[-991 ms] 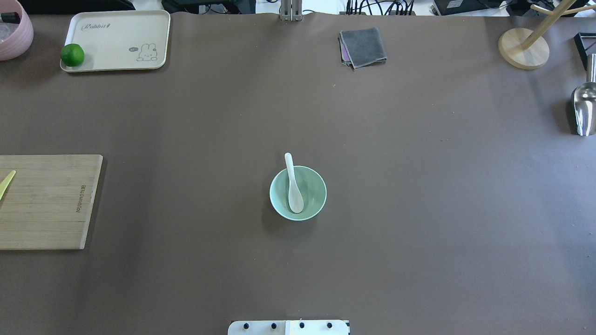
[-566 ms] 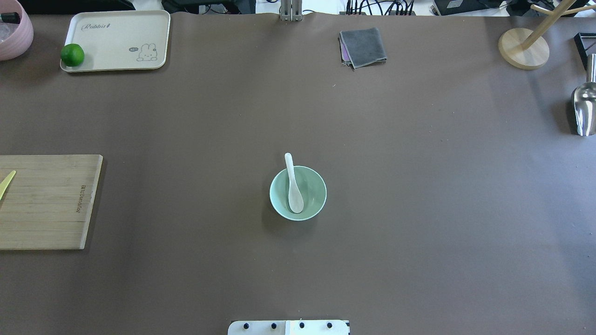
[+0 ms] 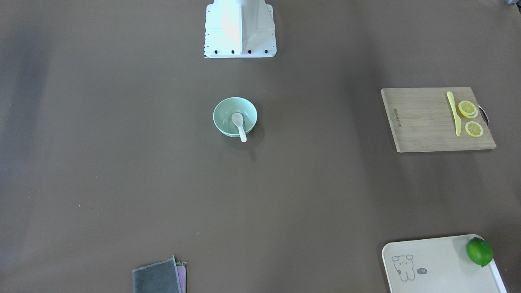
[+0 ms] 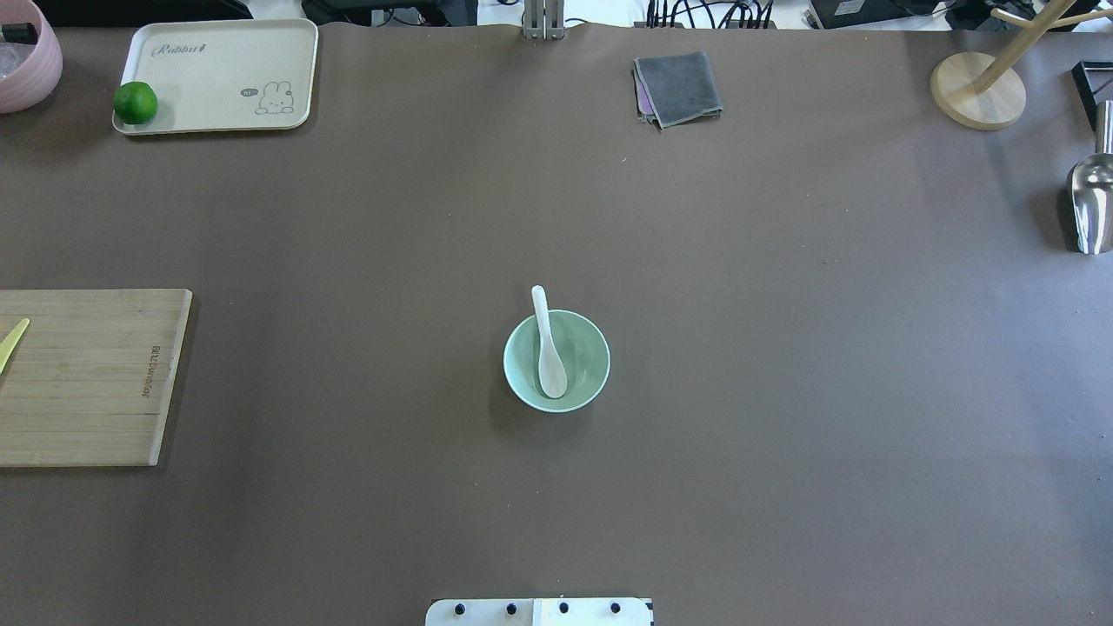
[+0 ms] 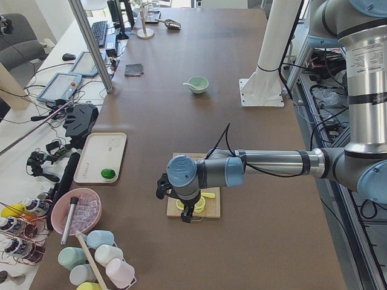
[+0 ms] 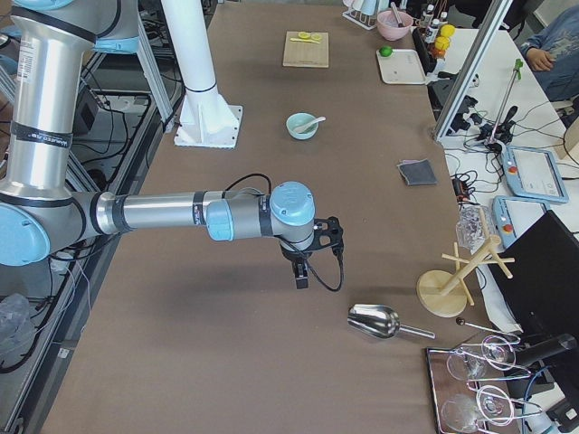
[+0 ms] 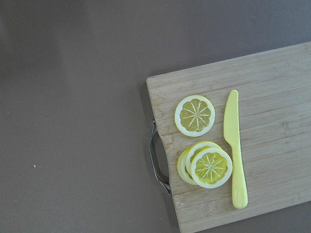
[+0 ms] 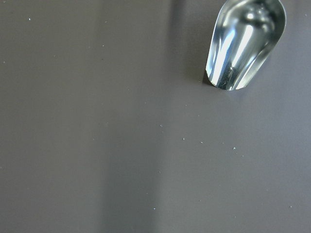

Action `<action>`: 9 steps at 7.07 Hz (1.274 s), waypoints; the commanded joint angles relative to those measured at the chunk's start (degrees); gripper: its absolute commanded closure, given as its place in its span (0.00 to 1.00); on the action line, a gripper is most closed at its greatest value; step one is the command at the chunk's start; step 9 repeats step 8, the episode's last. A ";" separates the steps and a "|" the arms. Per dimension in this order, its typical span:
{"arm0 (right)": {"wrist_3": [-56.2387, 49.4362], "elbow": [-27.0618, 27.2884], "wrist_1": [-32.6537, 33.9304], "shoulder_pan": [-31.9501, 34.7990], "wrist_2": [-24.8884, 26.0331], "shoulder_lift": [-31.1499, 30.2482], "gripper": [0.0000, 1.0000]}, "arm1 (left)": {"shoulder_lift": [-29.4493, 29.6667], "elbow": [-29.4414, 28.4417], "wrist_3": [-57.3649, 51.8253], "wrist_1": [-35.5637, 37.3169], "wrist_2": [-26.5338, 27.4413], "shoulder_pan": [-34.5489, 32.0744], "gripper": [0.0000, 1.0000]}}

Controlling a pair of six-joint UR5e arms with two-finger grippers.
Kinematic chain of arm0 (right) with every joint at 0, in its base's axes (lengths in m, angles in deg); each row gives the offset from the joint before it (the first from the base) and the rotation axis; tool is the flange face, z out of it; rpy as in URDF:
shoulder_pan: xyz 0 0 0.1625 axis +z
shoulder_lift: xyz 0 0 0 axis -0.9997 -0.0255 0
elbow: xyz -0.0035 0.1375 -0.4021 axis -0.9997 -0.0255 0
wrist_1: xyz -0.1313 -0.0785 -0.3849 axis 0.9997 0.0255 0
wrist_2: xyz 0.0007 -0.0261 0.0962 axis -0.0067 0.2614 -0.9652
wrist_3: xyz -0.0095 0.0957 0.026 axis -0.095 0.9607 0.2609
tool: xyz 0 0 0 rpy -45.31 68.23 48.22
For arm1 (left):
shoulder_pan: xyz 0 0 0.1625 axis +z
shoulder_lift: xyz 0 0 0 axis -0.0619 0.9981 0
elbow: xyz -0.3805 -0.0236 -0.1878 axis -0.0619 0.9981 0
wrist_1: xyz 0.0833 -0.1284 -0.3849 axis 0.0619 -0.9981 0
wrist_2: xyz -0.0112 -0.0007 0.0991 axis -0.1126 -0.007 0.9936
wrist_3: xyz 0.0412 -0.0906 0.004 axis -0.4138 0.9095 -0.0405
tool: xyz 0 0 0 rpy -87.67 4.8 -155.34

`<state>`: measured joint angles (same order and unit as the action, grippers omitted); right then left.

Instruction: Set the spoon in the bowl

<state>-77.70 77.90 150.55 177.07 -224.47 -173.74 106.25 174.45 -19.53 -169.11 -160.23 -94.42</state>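
Note:
The white spoon (image 4: 549,365) lies in the mint-green bowl (image 4: 600,361) at the table's middle. Its scoop rests on the bowl's floor and its handle leans over the far rim. Both also show in the front view, spoon (image 3: 239,124) and bowl (image 3: 222,116). My left gripper (image 5: 188,212) hangs over the cutting board, far from the bowl. My right gripper (image 6: 300,276) hangs above bare table near the metal scoop. Each shows only in a side view, so I cannot tell whether it is open or shut.
A wooden cutting board (image 3: 427,122) holds a yellow knife (image 3: 453,112) and lemon slices (image 3: 467,108). A cream tray (image 4: 217,74) carries a lime (image 4: 135,103). A grey cloth (image 4: 678,87), a wooden stand (image 4: 978,91) and a metal scoop (image 4: 1091,204) lie at the far and right edges.

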 commanded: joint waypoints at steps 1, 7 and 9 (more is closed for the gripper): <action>0.00 0.19 0.00 0.49 -0.18 -0.12 0.00 | 0.04 -0.30 0.00 0.01 -0.03 0.09 0.02; 0.00 0.28 -0.09 0.32 -0.35 -0.47 0.00 | 1.27 -0.30 0.00 0.01 -0.12 0.17 0.02; 0.00 -0.33 -0.18 0.32 0.34 0.05 0.00 | 1.09 0.04 0.09 0.01 -0.12 0.09 0.02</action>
